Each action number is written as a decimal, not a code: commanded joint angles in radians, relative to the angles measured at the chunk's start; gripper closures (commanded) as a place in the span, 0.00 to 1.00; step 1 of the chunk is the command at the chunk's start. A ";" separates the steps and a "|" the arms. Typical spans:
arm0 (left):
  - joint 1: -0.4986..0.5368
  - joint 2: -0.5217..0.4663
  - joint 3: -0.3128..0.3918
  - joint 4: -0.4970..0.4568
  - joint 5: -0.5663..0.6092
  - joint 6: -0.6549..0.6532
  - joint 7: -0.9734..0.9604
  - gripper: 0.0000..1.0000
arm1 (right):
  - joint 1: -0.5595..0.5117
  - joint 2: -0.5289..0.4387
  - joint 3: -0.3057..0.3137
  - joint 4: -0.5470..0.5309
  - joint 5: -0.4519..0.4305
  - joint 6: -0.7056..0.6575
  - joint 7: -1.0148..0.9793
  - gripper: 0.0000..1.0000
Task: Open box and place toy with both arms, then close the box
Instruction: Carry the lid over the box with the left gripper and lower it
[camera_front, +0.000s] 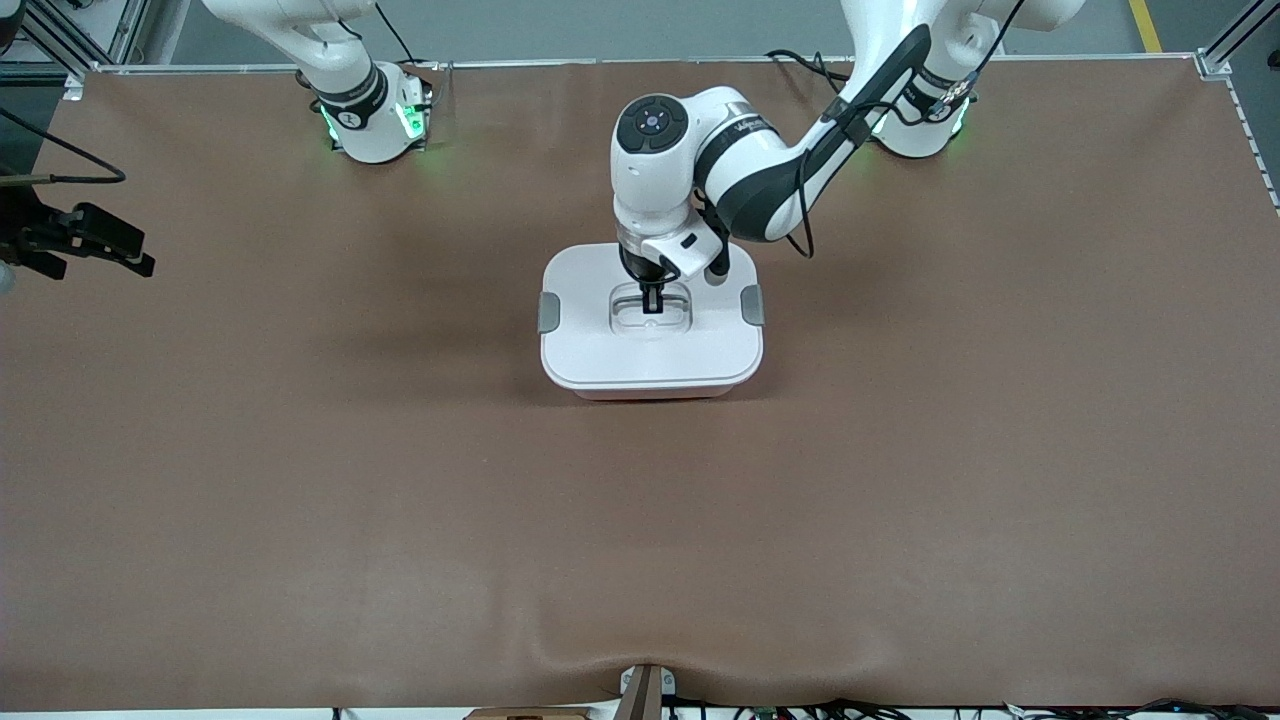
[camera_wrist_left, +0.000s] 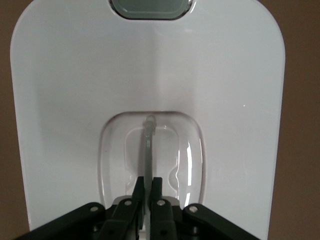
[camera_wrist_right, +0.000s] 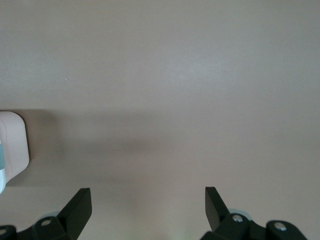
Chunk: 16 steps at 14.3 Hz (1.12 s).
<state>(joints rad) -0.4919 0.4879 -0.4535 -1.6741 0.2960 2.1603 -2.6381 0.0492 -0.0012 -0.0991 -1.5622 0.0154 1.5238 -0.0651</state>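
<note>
Because the lid lifts by its handle (camera_wrist_left: 149, 150), the left gripper (camera_front: 652, 298) pinches it with narrow fingers on the box (camera_front: 650, 360) mid-bench; the right gripper (camera_wrist_right: 148, 206) waits with fingers wide over bare bench.

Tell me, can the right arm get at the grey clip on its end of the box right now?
Probably yes: the right gripper is open over bare table, and nothing stands between it and that clip. The left gripper only grips the lid handle.
</note>
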 joint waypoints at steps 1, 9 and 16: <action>-0.007 0.023 0.002 0.016 0.032 0.003 -0.026 1.00 | -0.025 0.004 0.018 0.021 0.018 -0.023 0.011 0.00; 0.001 0.021 0.002 0.039 0.031 -0.011 -0.011 0.00 | -0.019 0.006 0.018 0.027 0.020 -0.016 0.016 0.00; 0.016 -0.043 0.009 0.068 0.032 -0.072 0.059 0.00 | -0.003 0.006 0.018 0.030 0.006 -0.014 0.013 0.00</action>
<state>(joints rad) -0.4827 0.4786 -0.4463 -1.6231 0.3041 2.1398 -2.6022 0.0501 -0.0011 -0.0859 -1.5492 0.0163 1.5205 -0.0645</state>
